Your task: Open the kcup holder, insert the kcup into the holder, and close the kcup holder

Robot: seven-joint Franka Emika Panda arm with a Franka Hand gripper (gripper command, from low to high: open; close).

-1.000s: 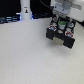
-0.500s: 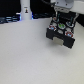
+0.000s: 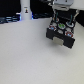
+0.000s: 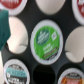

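Observation:
The black kcup holder (image 3: 61,34) stands at the exterior view's right with its tray of round slots (image 4: 30,59) slid out. The kcup (image 4: 45,41), pale with a bright green top, sits upright in a slot in the middle of the wrist view. It shows as a small green spot in the exterior view (image 3: 60,25). My gripper (image 3: 61,18) hangs straight above the tray, just over the kcup. One teal finger (image 4: 3,27) shows at the edge of the wrist view, apart from the kcup. The jaws stand open around nothing.
Other pods with dark tops (image 4: 14,72) fill some neighbouring slots, and other slots are empty, with a pale surface showing through. A tall white bottle-shaped object (image 3: 25,10) stands at the back on the exterior view's left. The pale table (image 3: 25,55) spreads in front of the holder.

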